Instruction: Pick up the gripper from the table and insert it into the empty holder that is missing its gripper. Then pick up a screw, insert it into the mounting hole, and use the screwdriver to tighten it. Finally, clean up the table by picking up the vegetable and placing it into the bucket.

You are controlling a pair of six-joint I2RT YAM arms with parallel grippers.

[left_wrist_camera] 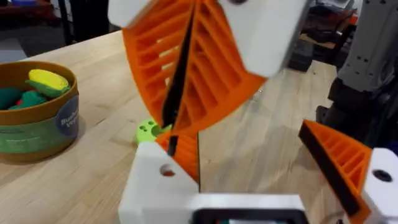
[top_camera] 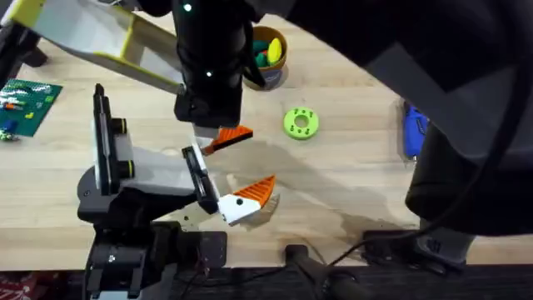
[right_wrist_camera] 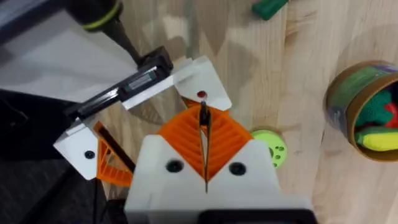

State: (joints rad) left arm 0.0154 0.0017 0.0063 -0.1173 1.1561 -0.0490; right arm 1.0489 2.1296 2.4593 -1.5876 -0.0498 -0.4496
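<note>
The gripper finger (top_camera: pixel 231 137) lies left of centre in the overhead frame. Its orange ribbed wedge points right and its white base sits against the upper black bracket of the holder (top_camera: pixel 141 167). In your right wrist view that white base shows a small reddish hole facing up. Your right gripper (right_wrist_camera: pixel 204 146) hangs directly over it. The arm sweeps in dark and blurred from the upper right of the overhead frame, then drops as a near-vertical black column to just above the finger's base. Its orange pads (right_wrist_camera: pixel 227 140) are pressed together on a thin dark piece (left_wrist_camera: pixel 179 81), whose tip pokes out beyond the pads just short of the reddish hole. You cannot tell what that piece is, nor whether it touches the base. From the left wrist view the clamped pads loom large at the top, with the white base and its hole just beneath. Below the finger in the overhead frame, a second orange finger (top_camera: pixel 254 193) sits on the holder's lower bracket, its white base marked by a dark hole. Right of centre a green disc (top_camera: pixel 301 123) with holes lies flat on the table (top_camera: pixel 350 179). The bucket (top_camera: pixel 281 65) stands at upper centre, holding yellow and green pieces. The screwdriver (top_camera: pixel 414 129) lies far right, well apart from the holder.
</note>
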